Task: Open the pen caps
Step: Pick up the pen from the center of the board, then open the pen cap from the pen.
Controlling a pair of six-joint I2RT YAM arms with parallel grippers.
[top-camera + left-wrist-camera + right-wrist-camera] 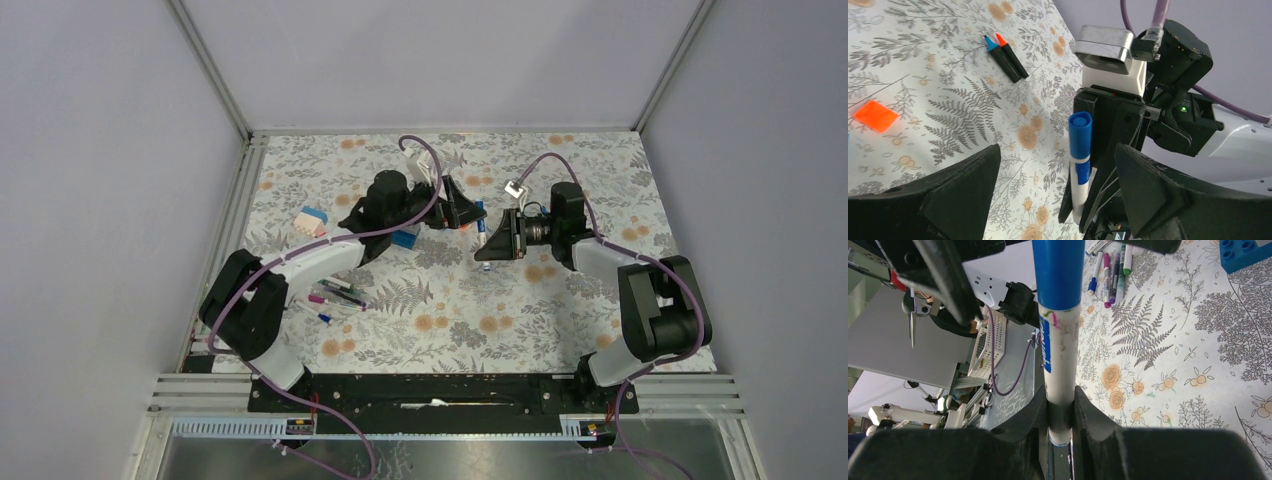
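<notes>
My right gripper [494,243] [1060,396] is shut on the white barrel of a marker [1060,365] and holds it above the table. The marker's blue cap [1058,270] [1080,134] is on and points toward my left gripper [458,208] [1057,152]. The left gripper is open, one finger on each side of the cap, with no visible contact. A flat orange piece [875,116] lies loose on the table. Two dark pens [1005,56] with bare blue and orange tips lie beyond it.
Several capped thin pens [335,295] [1110,270] lie left of centre on the flowered table. A blue block [405,238] [1243,252] sits by the left arm and a pastel block [312,222] farther left. Grey walls close in the back and sides.
</notes>
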